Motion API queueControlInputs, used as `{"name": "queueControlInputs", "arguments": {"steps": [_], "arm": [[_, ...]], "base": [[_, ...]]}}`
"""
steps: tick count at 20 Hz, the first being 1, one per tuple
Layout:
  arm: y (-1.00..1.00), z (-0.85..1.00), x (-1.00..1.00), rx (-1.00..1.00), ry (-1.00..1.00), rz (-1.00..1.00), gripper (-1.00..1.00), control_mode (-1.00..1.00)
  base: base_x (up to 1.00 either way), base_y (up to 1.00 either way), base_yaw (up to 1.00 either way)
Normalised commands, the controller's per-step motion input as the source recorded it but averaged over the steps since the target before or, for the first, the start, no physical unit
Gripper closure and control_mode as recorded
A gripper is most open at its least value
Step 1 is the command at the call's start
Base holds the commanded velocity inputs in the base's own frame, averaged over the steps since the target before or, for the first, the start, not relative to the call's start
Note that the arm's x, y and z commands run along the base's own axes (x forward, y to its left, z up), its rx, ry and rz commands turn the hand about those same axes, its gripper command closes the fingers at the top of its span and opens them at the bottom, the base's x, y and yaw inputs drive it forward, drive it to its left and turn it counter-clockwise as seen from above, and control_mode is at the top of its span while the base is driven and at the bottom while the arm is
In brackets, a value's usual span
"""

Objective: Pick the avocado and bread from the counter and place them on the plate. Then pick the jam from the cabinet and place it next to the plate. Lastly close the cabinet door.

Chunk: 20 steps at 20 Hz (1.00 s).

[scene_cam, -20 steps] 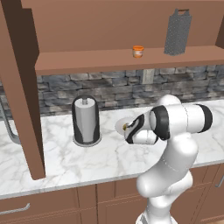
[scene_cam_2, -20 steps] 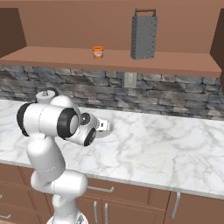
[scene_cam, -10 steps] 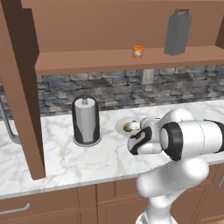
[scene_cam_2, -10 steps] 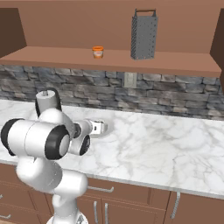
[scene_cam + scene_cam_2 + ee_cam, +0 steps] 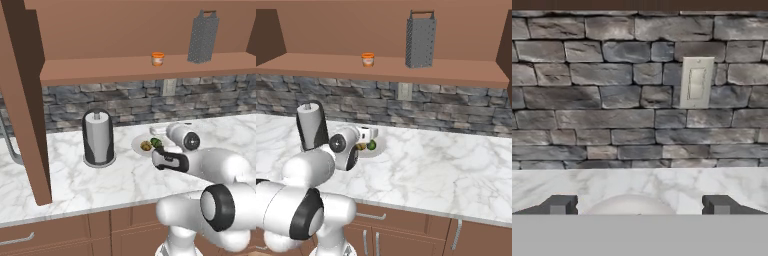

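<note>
Both the avocado (image 5: 156, 142) and bread (image 5: 145, 146) sit on the plate (image 5: 137, 145). The gripper (image 5: 639, 206) hangs empty, fingers wide apart. The jam (image 5: 158, 59) waits at twelve o'clock on the cabinet (image 5: 150, 67) shelf; a careless upward swing could clip the shelf edge or topple the jar.

left base view: behind arm, left, looking down on counter (image 5: 75, 185) | right base view: behind arm, right, same plate (image 5: 377, 148) and shelf (image 5: 391, 67) | hand view: low, close, facing stone wall (image 5: 602, 100); plate rim between fingertips (image 5: 559, 205)
</note>
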Motion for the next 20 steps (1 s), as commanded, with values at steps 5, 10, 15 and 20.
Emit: {"name": "queueControlInputs", "arguments": {"steps": [5, 10, 15, 20], "arm": [[0.0, 0.51, -0.6, 0.0, 0.0, 0.0, -1.0, -1.0], [0.0, 0.29, -0.75, 0.0, 0.02, -0.09, -1.0, -1.0], [0.0, 0.16, -0.75, 0.05, 0.02, -0.13, -1.0, -1.0], [0.0, 0.2, -0.41, 0.06, 0.1, -0.07, -1.0, -1.0]], "base": [[0.0, 0.0, 0.0], [0.0, 0.0, 0.0], [0.0, 0.0, 0.0], [0.0, 0.0, 0.0]]}}
